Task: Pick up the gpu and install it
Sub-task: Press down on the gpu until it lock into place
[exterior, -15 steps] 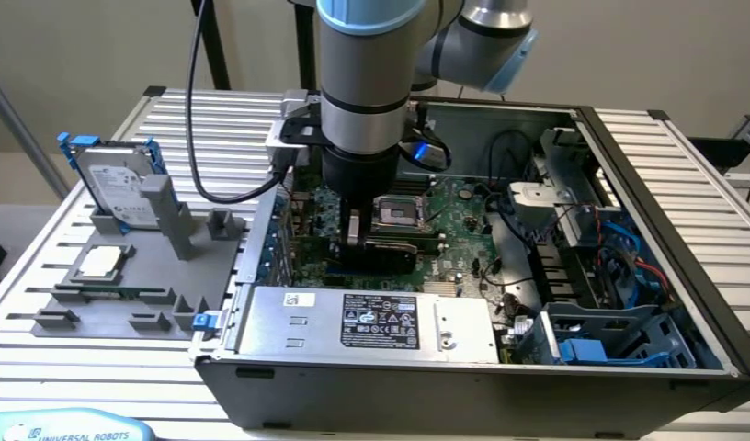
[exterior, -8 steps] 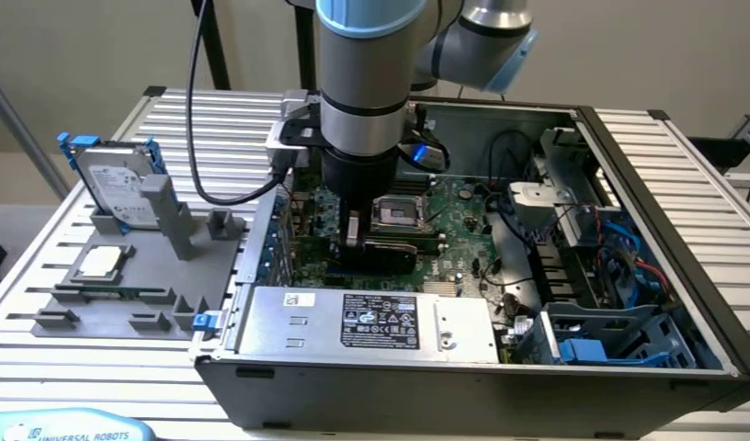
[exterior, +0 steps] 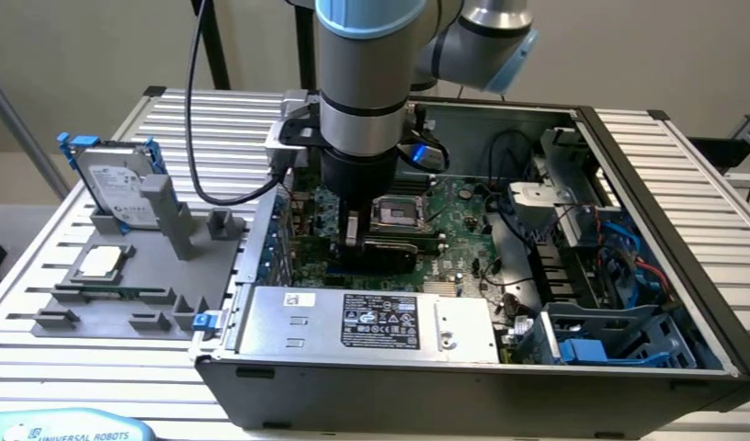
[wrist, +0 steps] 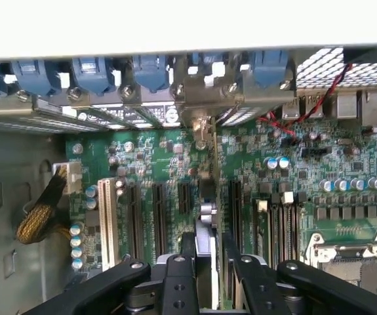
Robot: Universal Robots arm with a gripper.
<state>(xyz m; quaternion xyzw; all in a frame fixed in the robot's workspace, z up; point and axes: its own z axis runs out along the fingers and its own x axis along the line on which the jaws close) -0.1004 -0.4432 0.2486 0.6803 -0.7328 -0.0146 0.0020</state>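
Observation:
The gpu [wrist: 207,172] appears edge-on in the wrist view, as a thin card standing upright over the green motherboard [wrist: 293,184]. It sits among the expansion slots [wrist: 158,220], and its silver end bracket [wrist: 201,108] lies against the case's rear wall. My gripper [wrist: 208,248] is shut on the card's upper edge, one black finger [wrist: 188,252] on each side. In the exterior view the gripper [exterior: 357,243] reaches down into the open computer case [exterior: 669,276] with the dark gpu [exterior: 393,246] below it. I cannot tell whether the card is fully seated in a slot.
A silver hard drive with blue rails [exterior: 115,184] and a square CPU chip [exterior: 102,262] rest on the grey fixture [exterior: 118,317] at the exterior view's left. Inside the case are the power supply [exterior: 363,322], the CPU socket [wrist: 345,259], blue slot clips [wrist: 96,72] and yellow cables [wrist: 40,213].

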